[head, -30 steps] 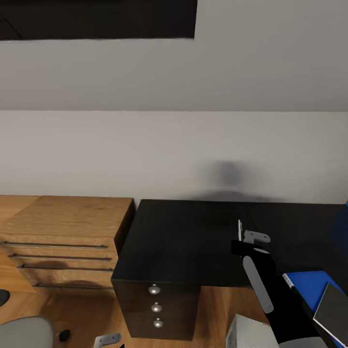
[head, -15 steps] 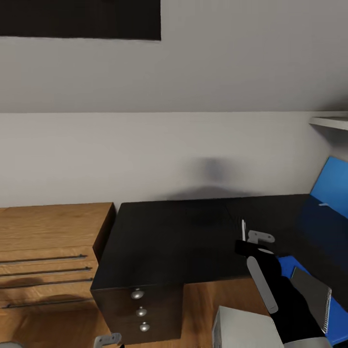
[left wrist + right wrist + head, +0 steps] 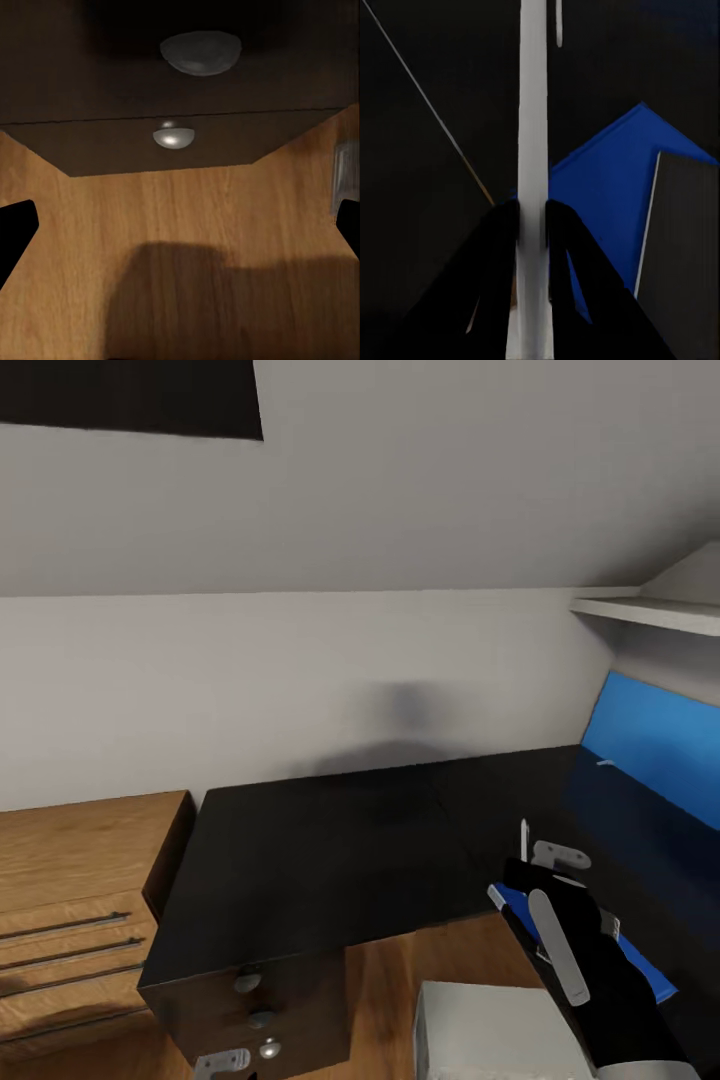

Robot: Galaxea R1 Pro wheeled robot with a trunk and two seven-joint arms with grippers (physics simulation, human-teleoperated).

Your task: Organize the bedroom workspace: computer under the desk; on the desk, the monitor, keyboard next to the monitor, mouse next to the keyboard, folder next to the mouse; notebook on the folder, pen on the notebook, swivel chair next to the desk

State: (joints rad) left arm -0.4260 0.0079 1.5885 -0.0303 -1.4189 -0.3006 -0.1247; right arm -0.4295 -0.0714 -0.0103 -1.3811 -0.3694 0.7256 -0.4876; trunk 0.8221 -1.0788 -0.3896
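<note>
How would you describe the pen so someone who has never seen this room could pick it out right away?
Find the black desk against the white wall, then the robot's right gripper above its front edge. The pen is the thin white stick pinched upright between the two black fingers. Unlike the flat blue folder and dark notebook below, it is slim, pale and held in the air.

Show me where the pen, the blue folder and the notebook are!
pen (image 3: 533, 112): right wrist view, middle of its white shaft.
blue folder (image 3: 607, 180): right wrist view, bare blue cover.
notebook (image 3: 682, 225): right wrist view, dark cover.
</note>
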